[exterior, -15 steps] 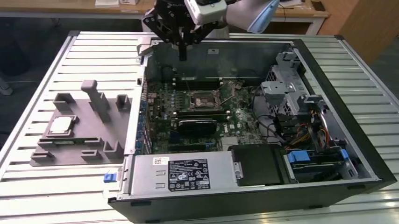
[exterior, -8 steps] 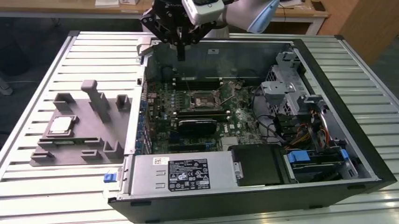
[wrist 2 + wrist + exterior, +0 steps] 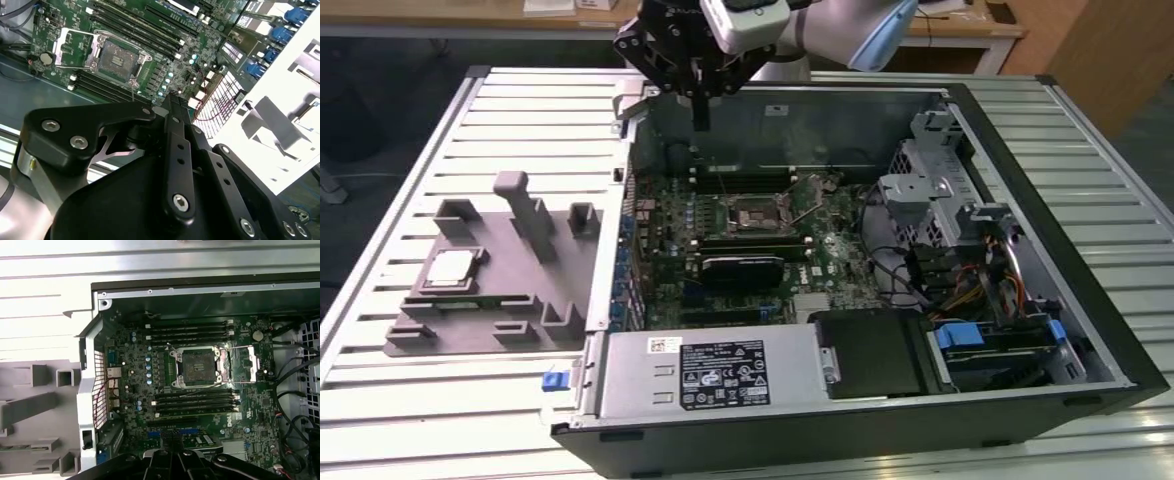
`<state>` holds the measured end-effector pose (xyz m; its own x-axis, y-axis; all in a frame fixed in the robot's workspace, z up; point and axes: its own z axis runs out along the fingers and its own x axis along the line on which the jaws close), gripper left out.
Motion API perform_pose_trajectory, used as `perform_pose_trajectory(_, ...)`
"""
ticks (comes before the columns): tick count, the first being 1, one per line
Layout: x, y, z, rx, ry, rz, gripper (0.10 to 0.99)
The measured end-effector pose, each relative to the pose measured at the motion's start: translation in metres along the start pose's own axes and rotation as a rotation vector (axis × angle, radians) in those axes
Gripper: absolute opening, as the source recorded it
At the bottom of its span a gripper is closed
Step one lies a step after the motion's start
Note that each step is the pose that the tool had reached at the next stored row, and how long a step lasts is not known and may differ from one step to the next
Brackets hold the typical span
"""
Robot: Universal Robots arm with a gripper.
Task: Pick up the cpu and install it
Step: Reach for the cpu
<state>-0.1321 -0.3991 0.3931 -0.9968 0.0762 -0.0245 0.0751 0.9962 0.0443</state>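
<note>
Status entry: cpu (image 3: 451, 268) not yet picked, lying in the grey fixture tray (image 3: 460, 322) beside the computer case (image 3: 881, 425); socket (image 3: 198, 365) open and bare; my gripper (image 3: 700, 125) hangs over the case's far edge, fingers closed together, empty.

Even overhead light brightens the slatted surface (image 3: 387, 400); glare whitens it in the first wrist view. The computer case (image 3: 854, 440) interior is dimmer; the end effector (image 3: 172, 100) reads near-black.
</note>
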Motion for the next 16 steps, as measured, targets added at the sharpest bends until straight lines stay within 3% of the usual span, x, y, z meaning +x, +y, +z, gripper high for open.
perform_pose_trajectory(16,0.017,-0.0024,-0.0003,0.0,0.0,0.0,0.106)
